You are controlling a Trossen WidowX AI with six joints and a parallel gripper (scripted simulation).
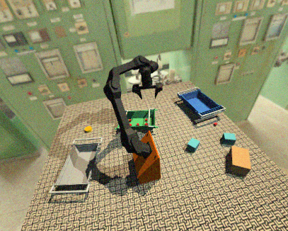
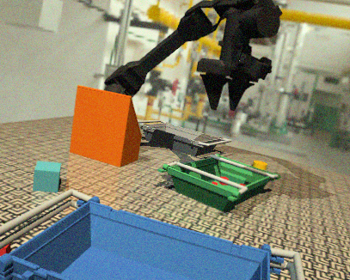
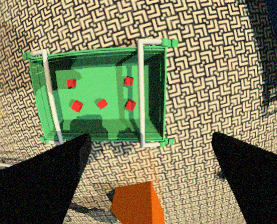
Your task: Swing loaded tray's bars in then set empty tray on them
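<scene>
The green tray point(image 1: 140, 113) point(image 2: 203, 189) point(image 3: 39, 95) stands on the table and holds several small red blocks point(image 1: 138, 124) point(image 3: 102, 104). One of its white bars point(image 2: 211, 176) point(image 3: 141, 95) lies across the top near the end toward the blue tray. The other bar point(image 2: 246, 167) point(image 3: 51, 95) lies across near the opposite end. My gripper point(image 1: 148, 98) point(image 2: 224, 109) point(image 3: 151, 140) is open and empty, high above the green tray's level. A grey tray point(image 1: 80, 159) point(image 2: 177, 133) and a blue tray point(image 1: 199, 99) point(image 2: 173, 236) look empty, with their bars out at the ends.
An orange wedge point(image 1: 146, 170) point(image 2: 100, 124) point(image 3: 134, 202) stands by the arm's base, near the green tray. Two teal blocks point(image 1: 193, 144) point(image 1: 228, 138) and an orange box point(image 1: 240, 157) stand at the right in the top view. A yellow disc point(image 1: 88, 129) point(image 2: 260, 165) lies beyond the grey tray.
</scene>
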